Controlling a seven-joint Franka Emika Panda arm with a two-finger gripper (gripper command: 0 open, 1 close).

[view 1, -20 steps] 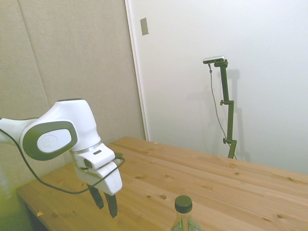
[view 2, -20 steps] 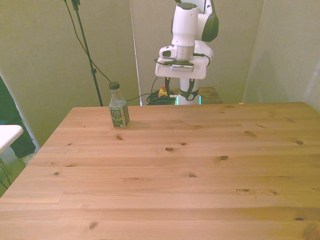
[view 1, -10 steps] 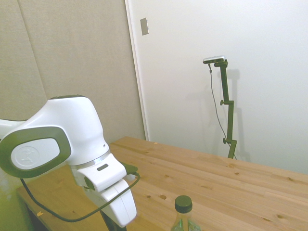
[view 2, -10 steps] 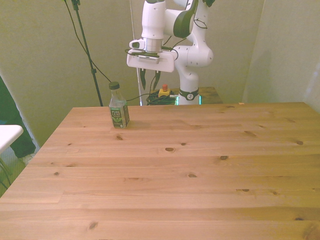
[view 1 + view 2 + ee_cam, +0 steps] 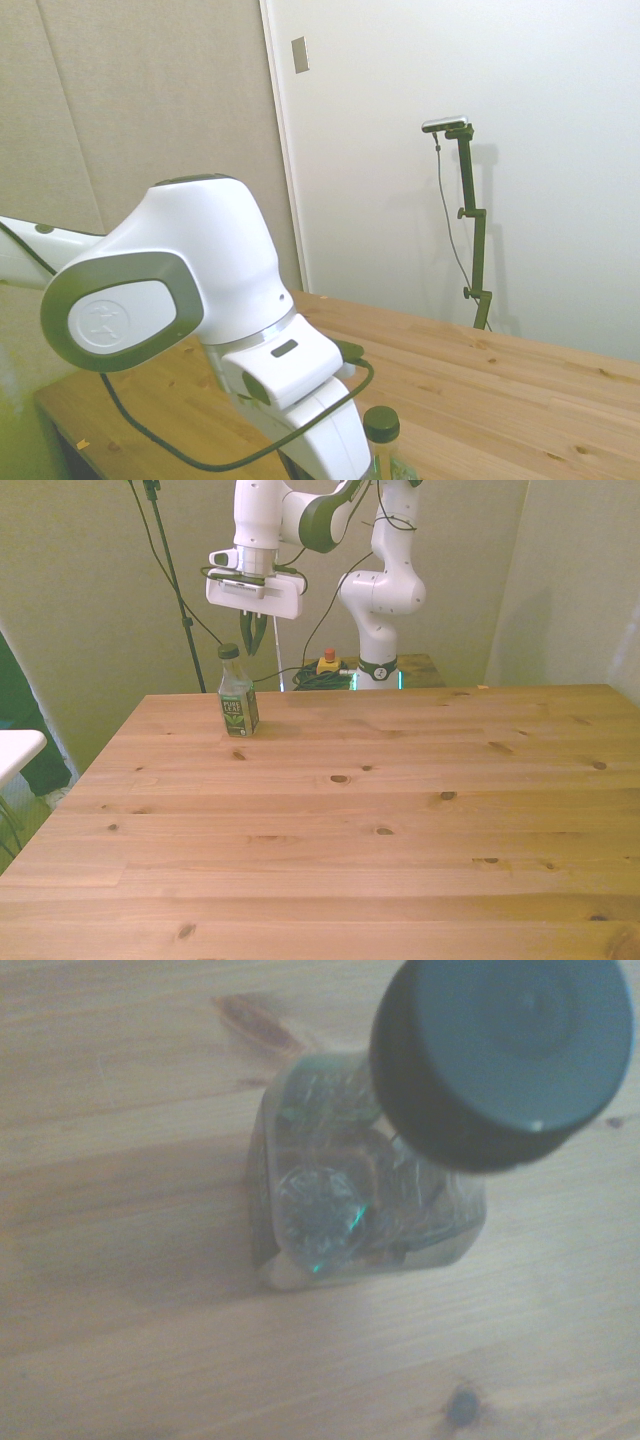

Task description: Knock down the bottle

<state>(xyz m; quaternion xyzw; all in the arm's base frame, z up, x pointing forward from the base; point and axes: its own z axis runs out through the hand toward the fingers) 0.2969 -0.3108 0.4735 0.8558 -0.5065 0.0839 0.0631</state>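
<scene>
The bottle (image 5: 238, 705) stands upright near the table's far edge, on the front view's left. It is clear plastic with a dark cap (image 5: 229, 651) and a green label. My gripper (image 5: 252, 638) hangs just beside the bottle's top, slightly to the front view's right of it, fingers pointing down, a little apart and holding nothing. In the side view only the cap (image 5: 381, 424) and neck show at the bottom edge, with the white hand (image 5: 315, 435) right beside them and the fingers hidden. The wrist view looks straight down on the cap (image 5: 510, 1055) and the bottle body (image 5: 350, 1190).
The wooden table (image 5: 380, 820) spreads wide toward the camera and the front view's right of the bottle. A black cable (image 5: 200, 455) loops under the wrist. A white object (image 5: 15, 750) sits off the table's edge on the front view's left.
The arm has swung toward the front view's left, carrying the gripper from near the robot base to just beside the bottle's top. The bottle has not moved.
</scene>
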